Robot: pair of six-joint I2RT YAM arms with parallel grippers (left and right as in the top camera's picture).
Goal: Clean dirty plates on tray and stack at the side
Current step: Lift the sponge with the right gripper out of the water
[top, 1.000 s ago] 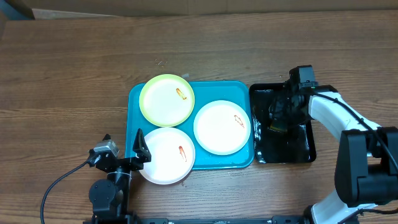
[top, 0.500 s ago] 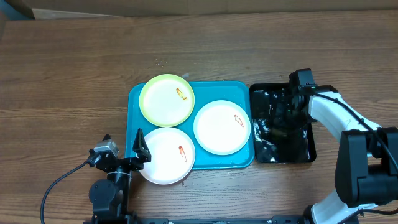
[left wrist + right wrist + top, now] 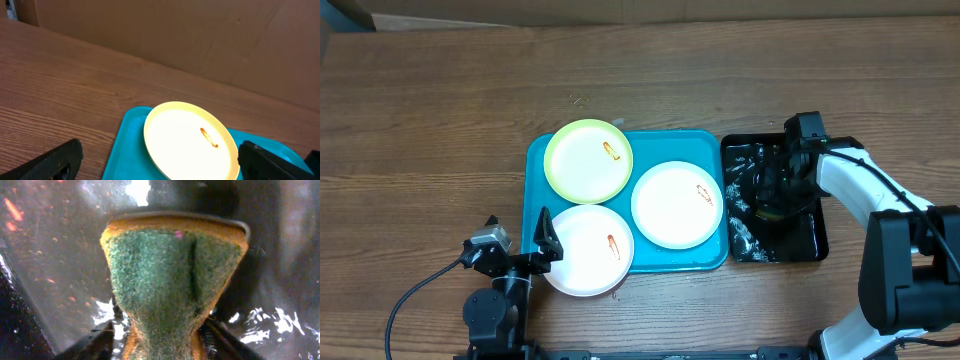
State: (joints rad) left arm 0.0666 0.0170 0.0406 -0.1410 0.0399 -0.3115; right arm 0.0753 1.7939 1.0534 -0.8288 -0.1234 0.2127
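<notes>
Your right claw (image 3: 162, 342) is down in the black tray (image 3: 810, 240), clamped on a sponge (image 3: 165, 270). The green scouring face points at the wrist cam, and the yellow foam is pinched narrow between the fingers. The black tray looks wet and glinting, and sits just right of the tray (image 3: 680, 142).

Your left claw (image 3: 520, 240) is wide apart and holds nothing. It's at the tray's near-left corner. From overhead one finger overlaps the near plate (image 3: 588, 250); can't tell if it touches.

That near plate is white and hangs over the tray's front rim toward the bench (image 3: 440, 120). The green plate (image 3: 588, 160) is far-left on the tray and the right plate (image 3: 677, 205), white, is mid-right. They lie side by side, edges close, not yet stacked. Each shows a red smear.
</notes>
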